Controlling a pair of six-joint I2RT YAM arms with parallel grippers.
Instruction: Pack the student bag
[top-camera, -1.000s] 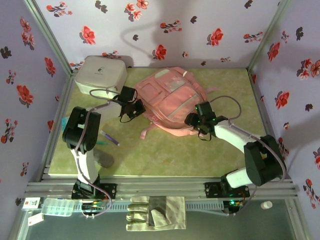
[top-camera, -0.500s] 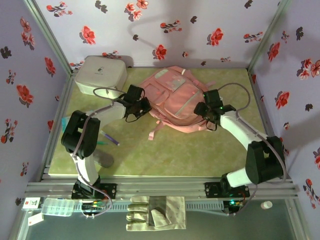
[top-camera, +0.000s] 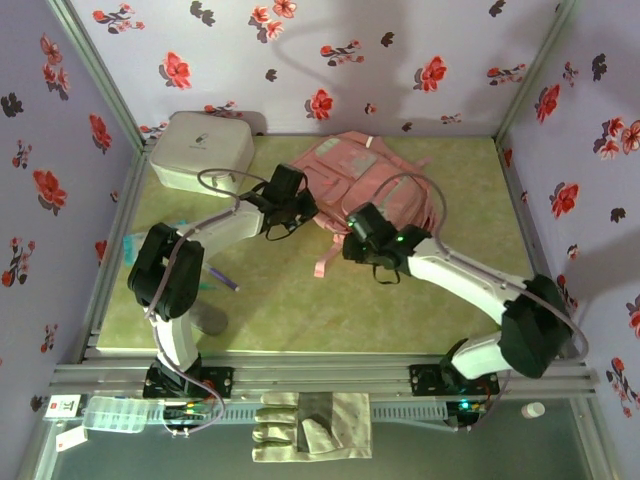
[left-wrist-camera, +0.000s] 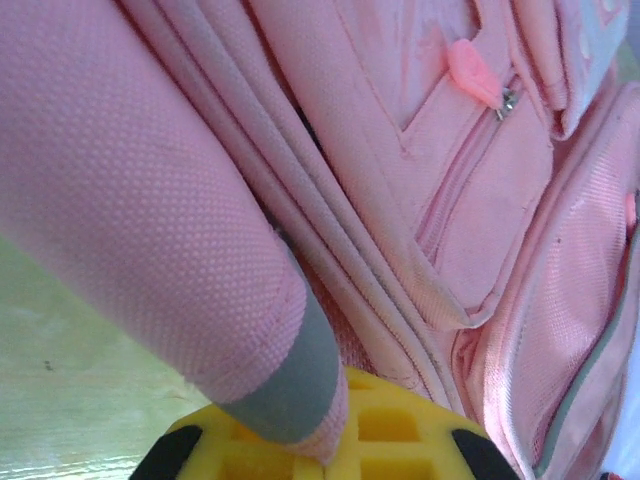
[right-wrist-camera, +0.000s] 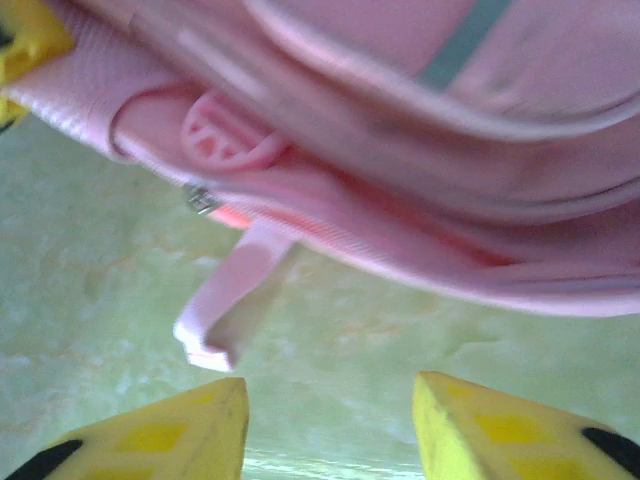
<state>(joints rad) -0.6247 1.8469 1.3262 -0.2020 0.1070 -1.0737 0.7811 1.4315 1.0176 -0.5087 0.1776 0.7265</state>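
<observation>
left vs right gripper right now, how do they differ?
The left gripper is shut, pinching a pink, grey-trimmed fold of the student bag. The right gripper is open, with bare table between its fingers. The left is at the bag's left edge. The right is at its near edge, just short of a loose pink strap. Shared: both have yellow fingers and are close against the bag.

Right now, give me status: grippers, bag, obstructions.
Left gripper shut on student bag edge. Right gripper open, empty, loose strap just ahead. White case back left, apart from bag.
</observation>
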